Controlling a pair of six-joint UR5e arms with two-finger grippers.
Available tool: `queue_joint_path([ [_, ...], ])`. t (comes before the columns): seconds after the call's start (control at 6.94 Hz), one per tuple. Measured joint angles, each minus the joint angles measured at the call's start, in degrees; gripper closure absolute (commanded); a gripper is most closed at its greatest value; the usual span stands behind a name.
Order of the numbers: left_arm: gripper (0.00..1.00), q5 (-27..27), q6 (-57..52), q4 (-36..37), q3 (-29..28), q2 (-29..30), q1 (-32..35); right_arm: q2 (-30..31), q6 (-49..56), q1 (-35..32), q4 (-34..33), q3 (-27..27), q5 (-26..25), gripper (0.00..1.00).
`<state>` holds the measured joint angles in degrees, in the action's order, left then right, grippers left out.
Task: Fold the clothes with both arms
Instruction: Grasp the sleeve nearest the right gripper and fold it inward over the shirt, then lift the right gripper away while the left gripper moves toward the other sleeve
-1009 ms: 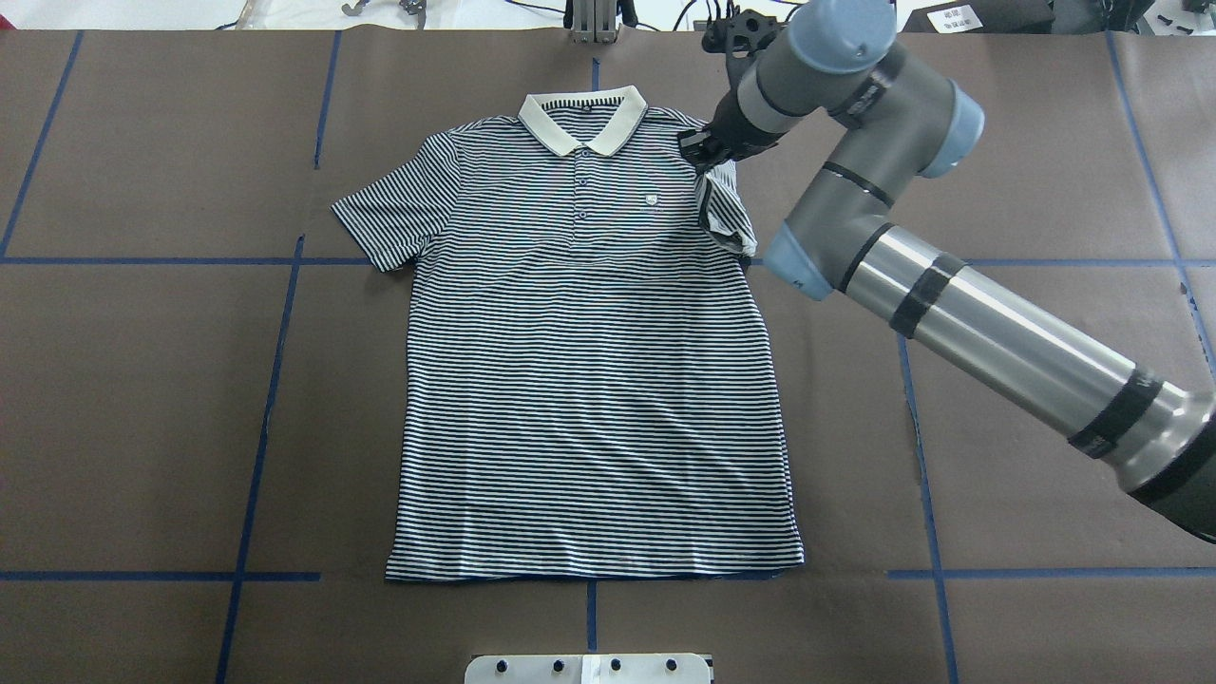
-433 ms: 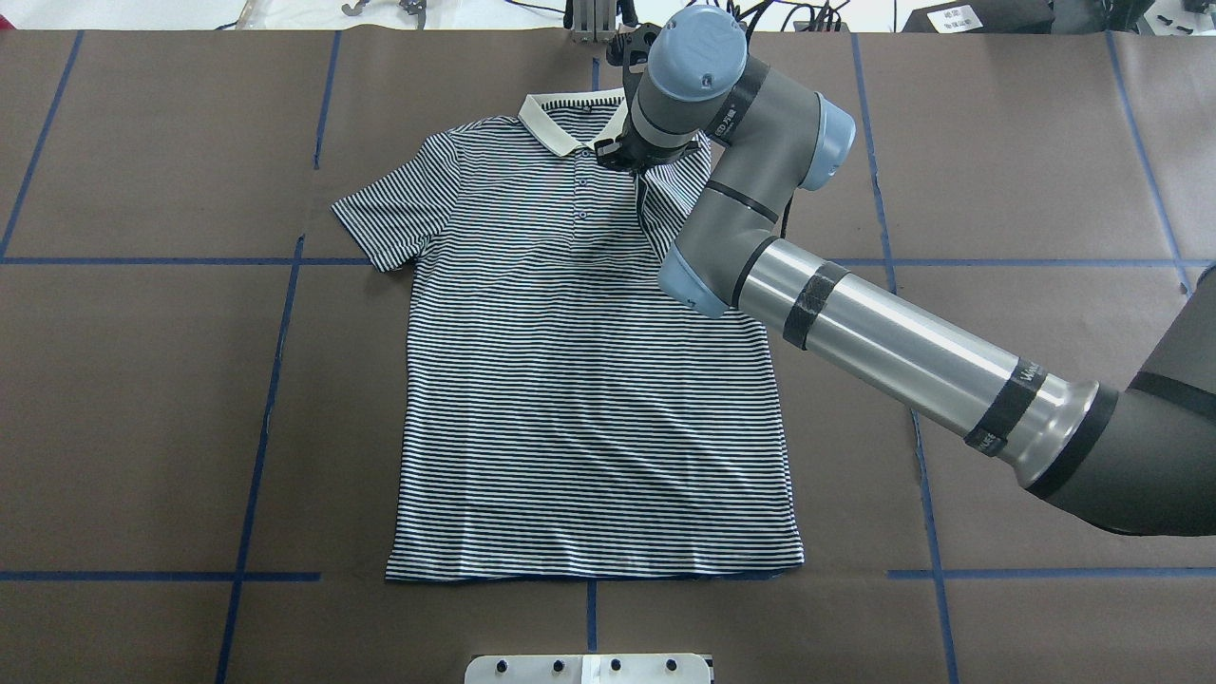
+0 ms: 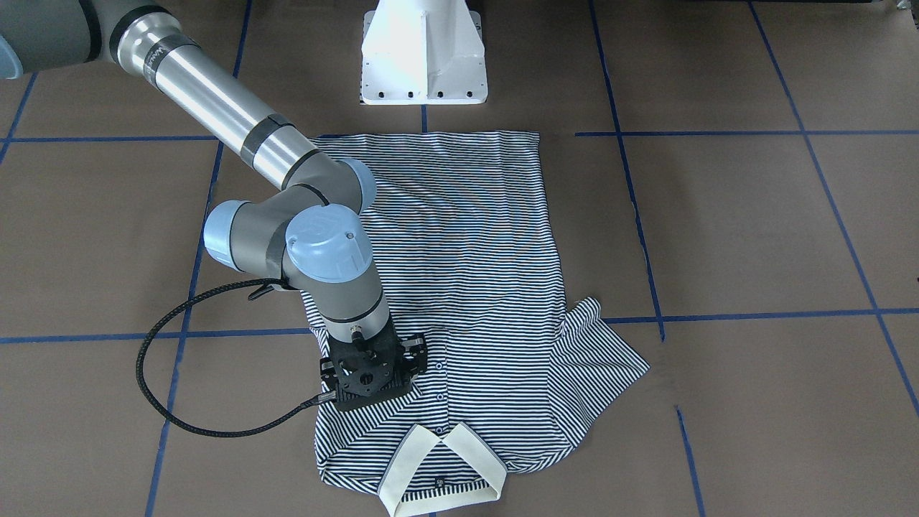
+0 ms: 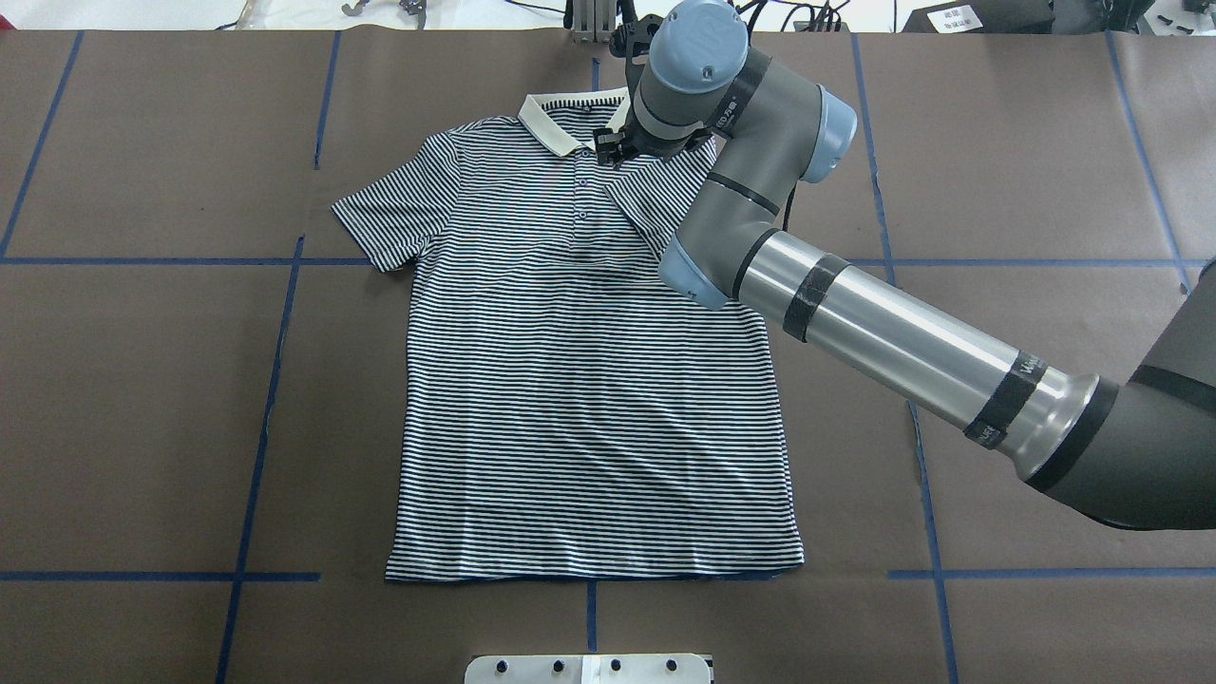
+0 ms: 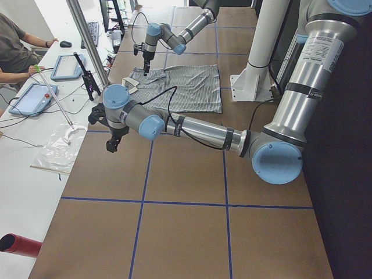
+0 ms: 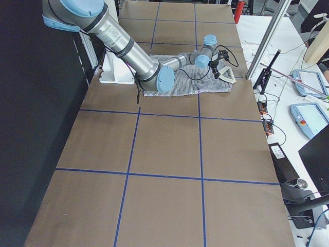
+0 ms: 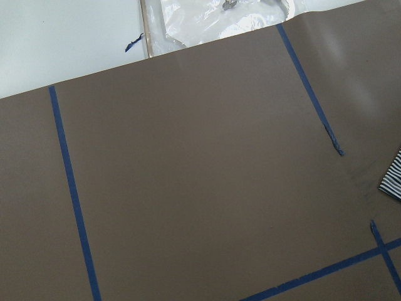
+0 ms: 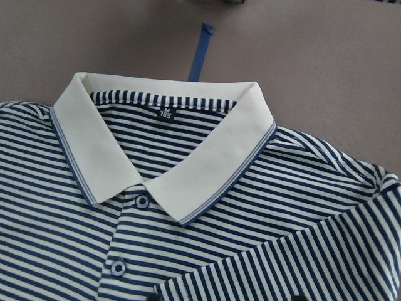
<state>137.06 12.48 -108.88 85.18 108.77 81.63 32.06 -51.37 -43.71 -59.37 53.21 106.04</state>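
Observation:
The striped polo shirt [image 4: 589, 408] lies flat, front up, with its cream collar [image 4: 556, 123] at the far side. Its right-hand sleeve [image 4: 655, 195] is folded inward and lies flat on the chest. Its other sleeve [image 4: 394, 214] is spread out. My right gripper [image 4: 610, 152] hovers low over the placket just below the collar [image 8: 194, 175]. In the right wrist view only two dark tips show, apart at the bottom edge, so it looks open. The folded sleeve's hem [image 8: 282, 238] runs beneath it. My left gripper [image 5: 110, 145] hangs over bare table far from the shirt. I cannot tell whether it is open or shut.
The white pedestal base [image 3: 423, 57] stands at the shirt's hem end. A black cable [image 3: 165, 402] loops from the right wrist over the table. Blue tape lines [image 4: 275, 380] grid the brown table. An operators' desk with tablets [image 5: 35, 96] runs along the far edge.
My right gripper carried the sleeve from the shoulder leftward over the chest to the placket. The sleeve, lifted earlier, now lies flat on the shirt.

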Motion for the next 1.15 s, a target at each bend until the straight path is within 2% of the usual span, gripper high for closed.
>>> queue_joint_path([
  [0.14, 0.0, -1.7, 7.8, -2.8, -0.2, 1.4, -3.2, 0.3, -0.5, -1.3, -0.8, 0.8, 2.7, 0.0],
  [0.29, 0.0, -6.3, 19.9, -7.2, -0.3, 3.1, -8.2, 2.0, -0.9, -2.9, -3.9, 4.1, 6.9, 0.0],
  [0.43, 0.0, -12.6, 31.4, -10.8, -0.5, 4.4, -13.9, 5.3, -0.9, -4.2, -10.2, 10.7, 10.2, 0.0],
  [0.58, 0.0, -18.7, 39.6, -12.5, -1.3, 6.3, -18.8, 8.6, -0.7, -5.4, -16.8, 17.9, 13.2, 0.0],
  [0.72, 0.0, -24.2, 45.5, -13.2, -3.8, 8.9, -23.1, 11.1, -0.5, -6.6, -20.9, 22.8, 16.6, 0.0],
  [0.87, 0.0, -29.3, 49.9, -14.3, -7.1, 11.2, -26.7, 12.4, -0.4, -7.3, -22.4, 24.9, 18.9, 0.0],
  [1.15, 0.0, -34.3, 55.8, -17.1, -10.9, 12.6, -32.1, 13.3, -0.6, -7.7, -22.8, 25.7, 20.0, 0.0],
])
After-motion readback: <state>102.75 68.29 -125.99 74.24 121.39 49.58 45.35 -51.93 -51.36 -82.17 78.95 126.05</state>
